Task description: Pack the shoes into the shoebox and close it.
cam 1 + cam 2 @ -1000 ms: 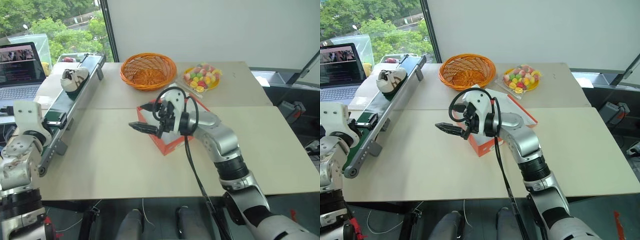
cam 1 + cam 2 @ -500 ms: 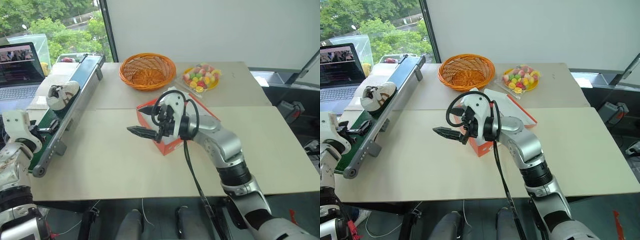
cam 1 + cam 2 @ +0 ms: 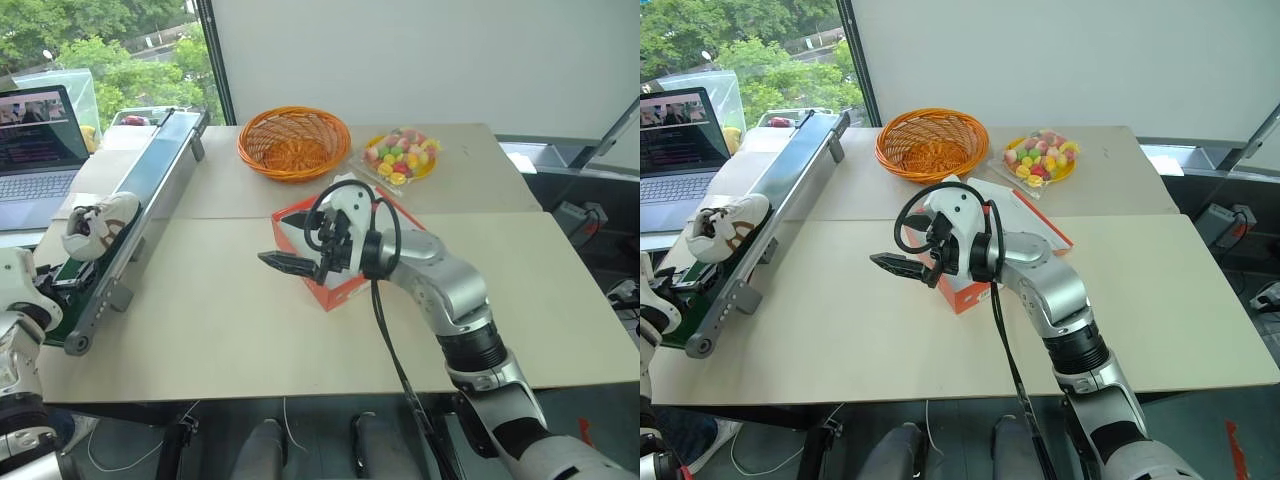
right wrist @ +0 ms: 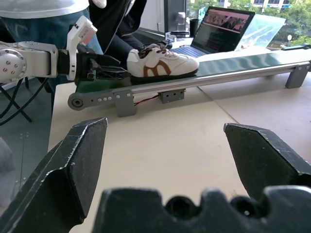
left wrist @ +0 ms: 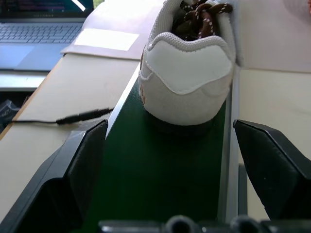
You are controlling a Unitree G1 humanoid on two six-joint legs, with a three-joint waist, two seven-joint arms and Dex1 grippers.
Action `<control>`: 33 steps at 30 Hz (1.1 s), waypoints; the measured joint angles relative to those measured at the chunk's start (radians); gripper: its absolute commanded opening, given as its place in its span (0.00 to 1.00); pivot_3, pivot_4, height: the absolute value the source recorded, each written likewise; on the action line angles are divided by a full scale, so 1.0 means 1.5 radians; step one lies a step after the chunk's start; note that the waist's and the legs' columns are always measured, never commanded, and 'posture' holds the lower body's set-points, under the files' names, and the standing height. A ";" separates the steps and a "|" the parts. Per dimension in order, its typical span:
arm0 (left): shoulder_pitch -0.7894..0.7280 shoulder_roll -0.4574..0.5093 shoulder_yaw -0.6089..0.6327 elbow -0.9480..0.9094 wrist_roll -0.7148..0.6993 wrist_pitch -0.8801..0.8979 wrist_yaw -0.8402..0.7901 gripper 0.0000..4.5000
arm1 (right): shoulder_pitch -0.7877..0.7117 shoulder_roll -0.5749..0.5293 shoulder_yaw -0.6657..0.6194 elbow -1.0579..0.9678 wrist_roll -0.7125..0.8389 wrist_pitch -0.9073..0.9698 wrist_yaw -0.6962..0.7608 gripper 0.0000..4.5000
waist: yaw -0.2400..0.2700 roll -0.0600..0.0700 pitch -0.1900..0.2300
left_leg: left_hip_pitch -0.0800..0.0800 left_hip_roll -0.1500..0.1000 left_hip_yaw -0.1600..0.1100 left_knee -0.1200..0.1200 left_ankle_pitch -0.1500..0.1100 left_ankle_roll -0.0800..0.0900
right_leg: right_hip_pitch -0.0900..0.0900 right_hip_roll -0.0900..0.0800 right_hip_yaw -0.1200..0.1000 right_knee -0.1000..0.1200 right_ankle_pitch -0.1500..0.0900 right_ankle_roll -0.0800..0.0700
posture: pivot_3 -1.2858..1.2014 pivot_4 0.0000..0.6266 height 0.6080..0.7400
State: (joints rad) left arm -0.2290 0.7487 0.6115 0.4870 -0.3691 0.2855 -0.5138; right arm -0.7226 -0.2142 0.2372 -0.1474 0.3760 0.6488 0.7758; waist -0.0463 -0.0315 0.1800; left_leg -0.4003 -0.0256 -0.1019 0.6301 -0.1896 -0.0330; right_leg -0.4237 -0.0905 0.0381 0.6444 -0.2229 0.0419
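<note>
Sneaker [image 3: 97, 222] riding near the low end of conveyor belt [image 3: 140, 199], heel toward L gripper [image 5: 165, 160], laces dark, tan trim on side; sitting upright on the green belt, prob. being delivered to the pickup end. L gripper lowering toward belt's end w/ fingers spread wide either side of the heel, not touching, holding nothing; looks staged to catch the shoe as it is arriving. Shoebox [image 3: 335, 268] lying mid-table, red-orange, lid open, white inside; R arm partly hiding it. R gripper [image 3: 285, 262] hovering just beside box's near-left corner, pointing toward the belt, jaws wide, empty; likely parked as receiver for a handover or keeping clear of the box opening. Only one shoe visible here. Beyond: wicker basket [image 3: 295, 141] and plate of sweets [image 3: 403, 154] at far edge of table, not task items. Laptop [image 3: 40, 140] running off to the belt's far side; screen text too small to read. No brand or label readable on shoe or box.
</note>
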 measured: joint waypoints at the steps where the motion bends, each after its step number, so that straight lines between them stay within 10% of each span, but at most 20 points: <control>1: 0.008 0.000 0.004 -0.004 -0.006 0.000 -0.001 0.99 | -0.001 0.000 0.001 0.001 0.000 0.000 0.002 1.00 | 0.000 0.000 0.000 | 0.000 0.000 0.000 0.000 0.000 0.000 | 0.000 0.000 0.000 0.000 0.000 0.000 | 0.52 0.24 1.00; 6: 0.036 -0.001 0.013 -0.033 -0.029 0.003 -0.016 0.99 | -0.009 0.001 0.004 0.003 0.000 0.000 0.009 1.00 | 0.000 0.000 0.000 | 0.000 0.000 0.000 0.000 0.000 0.000 | 0.000 0.000 0.000 0.000 0.000 0.000 | 0.52 0.24 1.00; 19: 0.138 -0.064 0.044 -0.182 -0.097 0.051 -0.009 0.22 | -0.023 -0.002 0.013 0.017 -0.001 -0.002 0.021 1.00 | 0.010 -0.001 0.000 | 0.001 0.000 0.001 0.000 0.000 0.000 | 0.001 -0.001 0.000 -0.001 0.000 -0.001 | 0.52 0.24 1.00; 28: 0.209 -0.141 -0.112 -0.555 -0.214 0.239 0.023 0.22 | -0.025 0.036 -0.042 0.018 0.057 0.045 -0.016 1.00 | 0.019 -0.003 -0.001 | 0.000 0.001 0.001 0.000 0.000 0.000 | 0.001 0.000 0.000 -0.002 0.001 -0.002 | 0.52 0.24 1.00; 33: 0.030 -0.171 -0.215 -0.665 -0.243 0.297 0.104 0.22 | -0.088 0.127 -0.243 0.079 0.182 0.143 -0.189 1.00 | 0.018 -0.003 -0.001 | 0.001 0.003 0.001 0.000 0.000 0.000 | 0.002 0.003 0.000 -0.001 0.002 -0.004 | 0.52 0.24 1.00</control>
State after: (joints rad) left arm -0.1846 0.4926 0.2897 -0.5109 -0.7335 0.7311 -0.3580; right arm -0.8549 -0.0241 -0.1268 -0.0286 0.6494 0.8638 0.4928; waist -0.0199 -0.0355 0.1779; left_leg -0.3990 -0.0216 -0.1009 0.6306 -0.1895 -0.0334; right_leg -0.4214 -0.0861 0.0377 0.6424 -0.2197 0.0365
